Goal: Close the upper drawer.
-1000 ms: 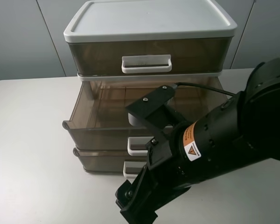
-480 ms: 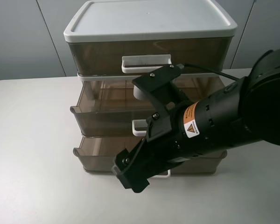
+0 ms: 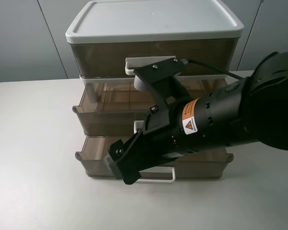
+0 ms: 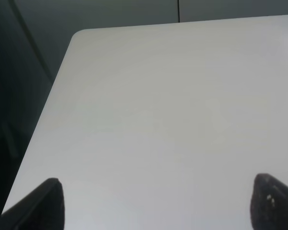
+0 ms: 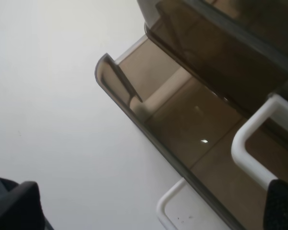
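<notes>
On the white counter (image 3: 29,143), the brown translucent plastic drawer (image 3: 105,123) stands partly out. It is probably light and free-sliding, so push its front. The right gripper (image 5: 149,206) has its jaws spread.

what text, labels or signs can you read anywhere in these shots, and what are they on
On the right arm, a sticker: a warning triangle on white, below an orange part; the print on its white part is too small to read.
No text shows on the drawer unit, on the table or in either wrist view.
</notes>
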You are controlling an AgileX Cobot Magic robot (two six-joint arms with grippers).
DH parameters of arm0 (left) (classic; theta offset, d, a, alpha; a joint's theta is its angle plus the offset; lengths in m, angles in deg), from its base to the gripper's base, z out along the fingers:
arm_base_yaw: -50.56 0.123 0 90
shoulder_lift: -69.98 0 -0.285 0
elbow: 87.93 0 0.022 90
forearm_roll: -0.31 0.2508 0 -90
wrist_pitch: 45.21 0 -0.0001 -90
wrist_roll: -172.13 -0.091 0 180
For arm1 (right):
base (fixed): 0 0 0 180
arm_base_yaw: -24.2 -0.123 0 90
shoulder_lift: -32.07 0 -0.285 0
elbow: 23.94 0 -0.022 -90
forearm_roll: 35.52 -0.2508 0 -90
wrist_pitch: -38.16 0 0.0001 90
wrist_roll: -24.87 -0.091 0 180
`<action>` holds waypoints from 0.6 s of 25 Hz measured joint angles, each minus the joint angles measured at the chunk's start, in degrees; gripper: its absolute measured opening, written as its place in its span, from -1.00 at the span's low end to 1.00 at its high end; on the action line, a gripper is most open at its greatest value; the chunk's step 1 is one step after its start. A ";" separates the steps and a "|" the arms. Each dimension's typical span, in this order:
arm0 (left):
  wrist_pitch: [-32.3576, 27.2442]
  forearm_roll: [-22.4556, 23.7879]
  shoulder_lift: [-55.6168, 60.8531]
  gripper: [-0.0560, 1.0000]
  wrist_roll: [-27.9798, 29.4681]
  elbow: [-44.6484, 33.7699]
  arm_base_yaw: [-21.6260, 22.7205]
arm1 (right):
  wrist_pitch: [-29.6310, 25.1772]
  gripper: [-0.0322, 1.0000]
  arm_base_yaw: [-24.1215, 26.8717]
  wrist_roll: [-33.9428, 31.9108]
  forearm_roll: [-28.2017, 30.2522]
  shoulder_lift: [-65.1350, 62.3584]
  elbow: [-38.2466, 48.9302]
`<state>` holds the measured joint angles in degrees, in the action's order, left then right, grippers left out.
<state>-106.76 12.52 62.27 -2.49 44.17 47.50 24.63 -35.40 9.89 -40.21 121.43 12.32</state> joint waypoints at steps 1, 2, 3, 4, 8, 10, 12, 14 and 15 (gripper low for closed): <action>0.00 0.00 0.00 0.51 0.00 0.00 0.00 | 0.23 0.41 0.27 -0.13 -0.20 0.10 0.00; 0.00 0.00 0.00 0.51 0.00 0.00 0.00 | 0.60 0.41 0.41 -0.36 -0.40 0.18 0.00; 0.00 0.00 0.00 0.51 0.00 0.00 0.00 | 1.17 0.41 0.62 -0.36 -0.40 0.43 0.00; 0.00 0.00 0.00 0.51 0.00 0.00 0.00 | 1.42 0.41 1.08 -0.41 -0.40 0.80 0.00; 0.00 0.00 0.00 0.51 0.00 0.00 0.00 | 2.39 0.41 3.30 -1.83 2.53 1.22 -0.11; 0.00 0.00 0.00 0.51 0.00 0.00 0.00 | 2.06 0.41 4.74 -2.65 3.99 1.74 -0.11; 0.00 0.00 0.00 0.51 0.00 0.00 0.00 | 1.98 0.41 5.90 -3.04 4.69 2.22 -0.01; 0.00 0.00 0.00 0.51 0.00 0.00 0.00 | 2.13 0.41 6.42 -3.23 5.31 2.58 -0.01; 0.00 0.00 0.00 0.51 0.00 0.00 0.00 | 2.40 0.41 6.61 -3.58 5.72 2.89 -0.01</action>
<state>-106.76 12.52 62.27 -2.49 44.17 47.50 27.03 -28.80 6.31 -34.49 124.32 12.31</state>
